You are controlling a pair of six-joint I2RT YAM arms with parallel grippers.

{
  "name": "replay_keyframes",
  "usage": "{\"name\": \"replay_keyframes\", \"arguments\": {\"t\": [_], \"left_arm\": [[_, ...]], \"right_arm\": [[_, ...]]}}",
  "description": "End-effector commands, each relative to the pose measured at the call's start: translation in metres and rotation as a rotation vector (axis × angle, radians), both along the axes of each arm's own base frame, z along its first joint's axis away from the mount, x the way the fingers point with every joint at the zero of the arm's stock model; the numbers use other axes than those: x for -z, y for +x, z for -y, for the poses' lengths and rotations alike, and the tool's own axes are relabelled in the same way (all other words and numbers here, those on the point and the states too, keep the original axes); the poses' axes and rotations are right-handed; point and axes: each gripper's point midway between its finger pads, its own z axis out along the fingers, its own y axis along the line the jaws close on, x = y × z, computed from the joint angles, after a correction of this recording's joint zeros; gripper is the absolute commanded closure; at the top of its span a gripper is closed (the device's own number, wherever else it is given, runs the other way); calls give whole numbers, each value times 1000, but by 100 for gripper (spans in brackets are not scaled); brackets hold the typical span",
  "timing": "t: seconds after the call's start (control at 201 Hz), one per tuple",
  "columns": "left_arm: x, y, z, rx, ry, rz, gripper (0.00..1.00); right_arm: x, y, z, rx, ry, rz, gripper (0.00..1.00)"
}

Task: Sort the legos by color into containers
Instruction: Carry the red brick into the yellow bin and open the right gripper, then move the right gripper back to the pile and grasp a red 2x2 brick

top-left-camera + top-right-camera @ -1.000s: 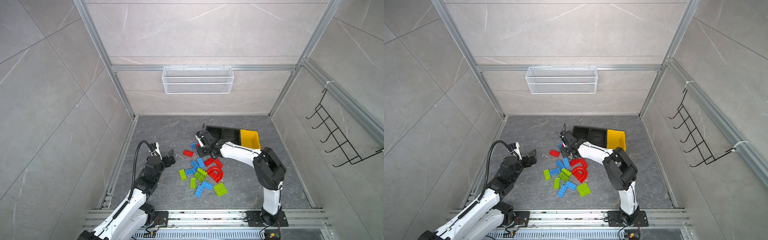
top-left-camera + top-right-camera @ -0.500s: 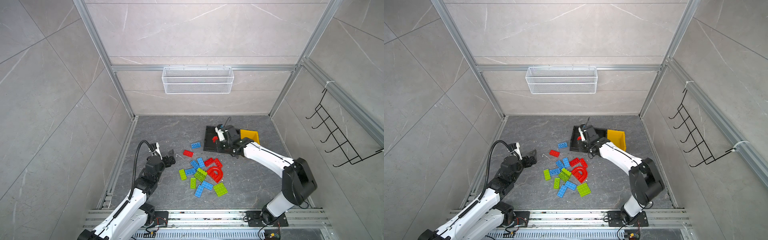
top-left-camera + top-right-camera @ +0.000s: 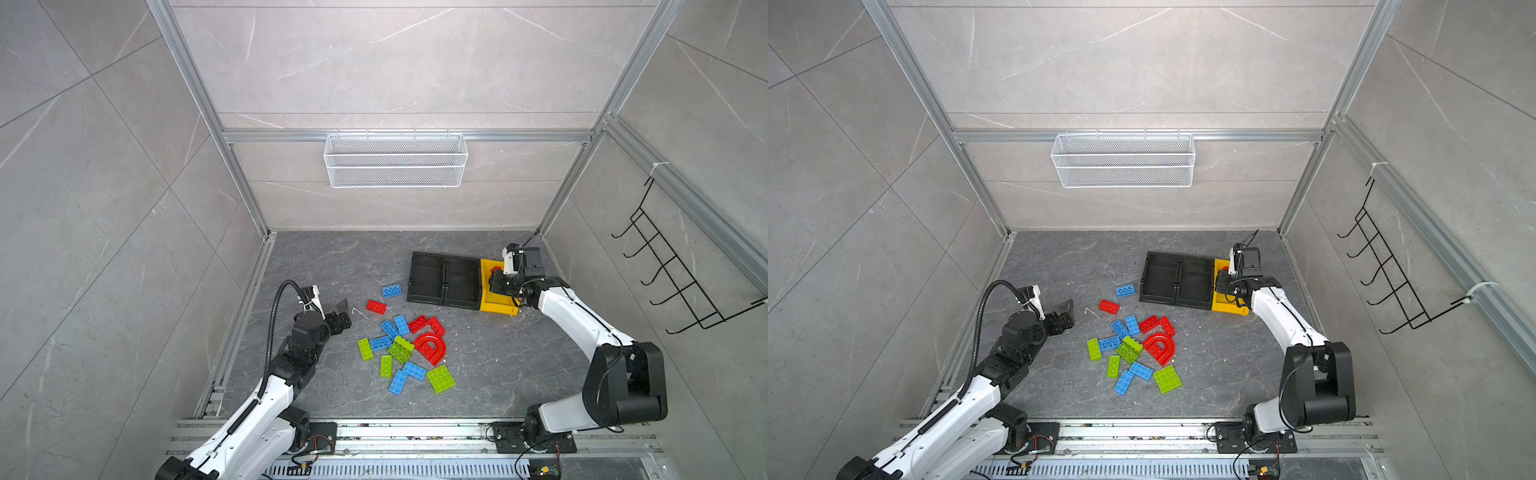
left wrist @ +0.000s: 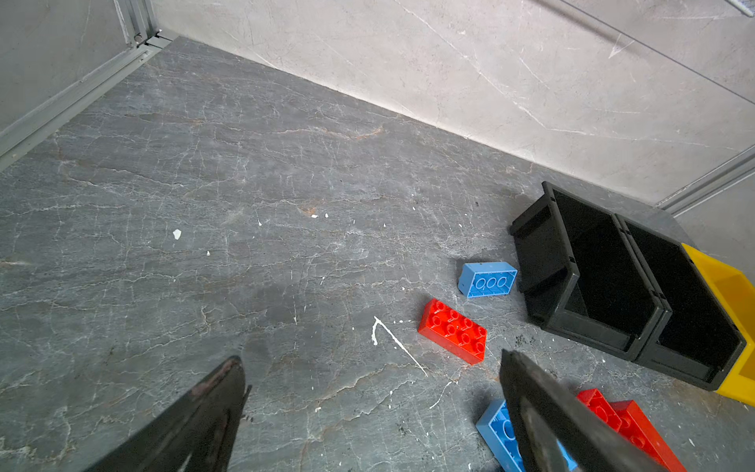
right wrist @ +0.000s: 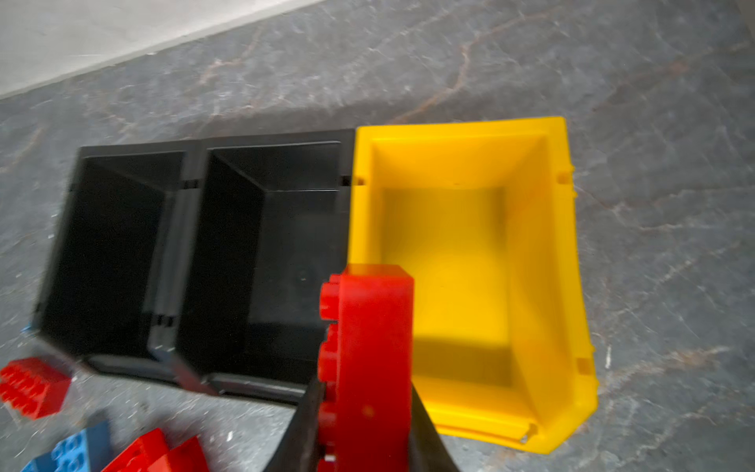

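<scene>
Above the grey marbled floor (image 3: 332, 266), right tool (image 5: 363, 386) pinches a red brick (image 5: 371, 310); left tool (image 4: 371, 356) spread.

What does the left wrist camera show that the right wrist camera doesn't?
Only the left wrist view: the open left gripper, holding nothing. Only the right wrist view: the right gripper shut on a red plastic brick. Both: two black plastic bins, the yellow plastic bin beside them, and a loose red studded brick lying near them.
</scene>
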Motion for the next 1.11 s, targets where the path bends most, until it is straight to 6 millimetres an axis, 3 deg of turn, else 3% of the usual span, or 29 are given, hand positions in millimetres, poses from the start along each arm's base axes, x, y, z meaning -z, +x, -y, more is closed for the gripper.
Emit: {"name": "replay_keyframes", "arguments": {"t": [0.0,0.199,0.339,0.483,0.548,0.692,0.826,0.946,1.105], "left_arm": [[-15,5,-2,-13,9,38,1],[-15,5,-3,-16,9,38,1],[-15,5,-2,-14,9,38,1],[-16,5,-2,-15,6,41,1],[-16,4,-3,-15,5,42,1],[-18,3,-6,-30,8,50,1],[-20,1,-8,-36,2,60,0],[-20,1,-8,-38,4,63,1],[-20,0,-9,-42,5,65,1]], "right_arm": [[25,0,1,2,32,-57,83],[46,6,7,25,23,-100,80],[49,6,12,39,-4,-116,56],[25,4,17,36,-40,-70,45],[6,1,8,-2,-51,-27,43],[-32,-13,-67,-265,-69,65,39],[-46,-36,-168,-539,-4,113,39],[-40,-51,-240,-715,-11,124,39],[-13,-55,-308,-852,-48,77,39]]}}
